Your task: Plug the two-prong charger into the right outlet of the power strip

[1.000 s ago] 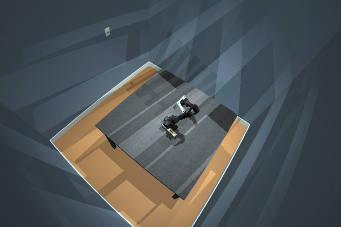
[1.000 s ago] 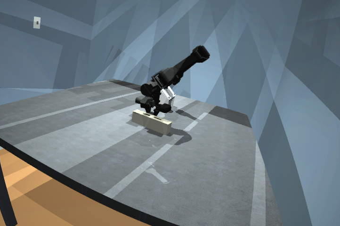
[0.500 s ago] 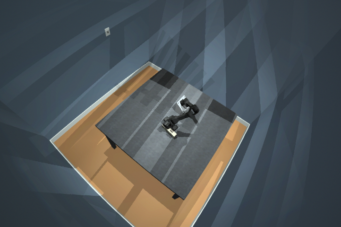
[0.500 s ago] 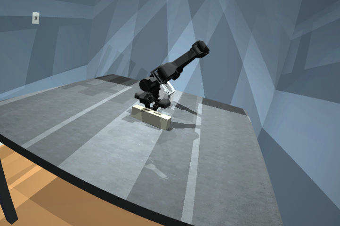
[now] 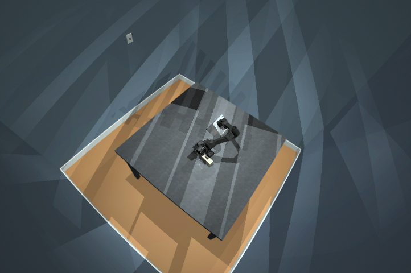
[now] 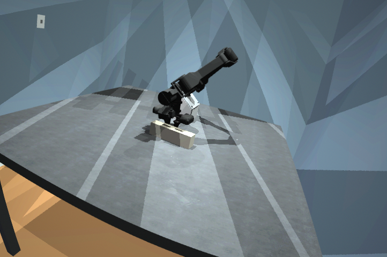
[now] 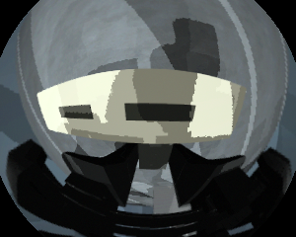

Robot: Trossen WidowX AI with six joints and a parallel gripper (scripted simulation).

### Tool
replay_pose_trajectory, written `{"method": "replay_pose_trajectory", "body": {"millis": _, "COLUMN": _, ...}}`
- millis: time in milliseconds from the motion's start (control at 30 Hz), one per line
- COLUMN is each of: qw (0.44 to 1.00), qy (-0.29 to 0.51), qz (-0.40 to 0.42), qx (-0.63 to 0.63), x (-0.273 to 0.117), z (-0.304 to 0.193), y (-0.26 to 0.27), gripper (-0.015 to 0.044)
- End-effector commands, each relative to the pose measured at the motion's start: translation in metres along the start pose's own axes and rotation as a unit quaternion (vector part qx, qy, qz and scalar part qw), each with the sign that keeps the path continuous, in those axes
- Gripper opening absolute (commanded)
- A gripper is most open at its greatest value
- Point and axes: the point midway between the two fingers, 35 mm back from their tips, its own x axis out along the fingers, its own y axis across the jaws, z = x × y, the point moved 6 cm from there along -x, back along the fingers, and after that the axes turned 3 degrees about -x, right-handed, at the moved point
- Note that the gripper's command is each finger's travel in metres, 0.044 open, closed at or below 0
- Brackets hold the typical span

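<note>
Charger [image 7: 155,157], dark block, one: held between closed-in jaws, above the inner desk [image 5: 154,144] [image 6: 109,175], well apart from every edge and corner. Prongs unseen, presumably downward; body's long axis cannot be told. Power strip [image 5: 207,160] [image 6: 172,135] [image 7: 160,91], cream, one: long axis roughly parallel to the desk edge with legs showing below, from the top. Handling, in judgement: align over the right outlet, keep upright, press both prongs straight and evenly; tilt may jam the shutter.

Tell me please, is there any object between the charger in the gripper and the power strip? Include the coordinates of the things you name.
Nothing visible stands between the charger [image 7: 155,159], held in the gripper [image 5: 203,153] [image 6: 171,122] [image 7: 154,138], and the power strip [image 5: 209,161] [image 6: 171,135] [image 7: 213,106]. The prongs and shutter cannot be made out.
</note>
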Motion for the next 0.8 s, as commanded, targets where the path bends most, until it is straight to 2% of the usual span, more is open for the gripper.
{"method": "replay_pose_trajectory", "body": {"millis": 0, "qw": 1.0, "qy": -0.014, "qz": -0.003, "qx": -0.011, "x": -0.0018, "z": 0.0093, "y": 0.0009, "gripper": 0.0}}
{"method": "replay_pose_trajectory", "body": {"millis": 767, "qw": 1.0, "qy": -0.014, "qz": -0.003, "qx": -0.011, "x": -0.0026, "z": 0.0064, "y": 0.001, "gripper": 0.0}}
